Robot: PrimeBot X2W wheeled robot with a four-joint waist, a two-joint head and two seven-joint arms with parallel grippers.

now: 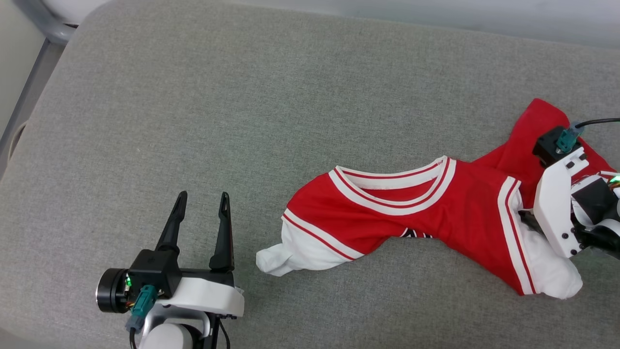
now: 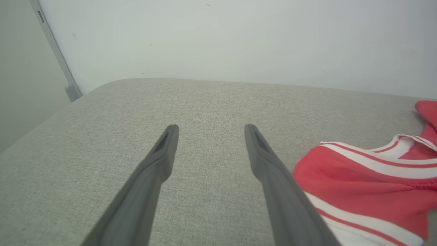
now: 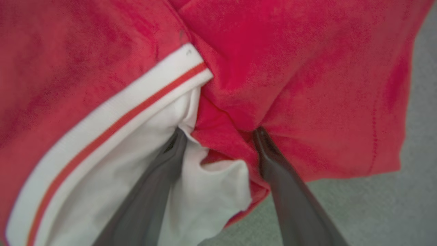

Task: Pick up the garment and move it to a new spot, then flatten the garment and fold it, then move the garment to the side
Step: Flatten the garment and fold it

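The garment [image 1: 411, 213], a red jersey with white sleeves and a red-white striped collar, lies crumpled and stretched out across the right half of the grey cushion [image 1: 218, 97]. A bit of black lettering peeks out at its lower edge. My right gripper [image 3: 220, 133] stands open, its two fingers spread and pushed into the cloth where the white sleeve meets the red body, a fold of fabric between them. Its white wrist housing [image 1: 562, 208] covers that end of the garment. My left gripper [image 1: 203, 196] hovers open and empty above the cushion, left of the garment [image 2: 358, 177].
The grey cushion has rounded corners and drops off at the left. A pale wall [image 2: 239, 41] runs behind it, with a grey metal rail [image 1: 29, 87] at the far left. Bare cushion lies between the left gripper [image 2: 211, 128] and the far edge.
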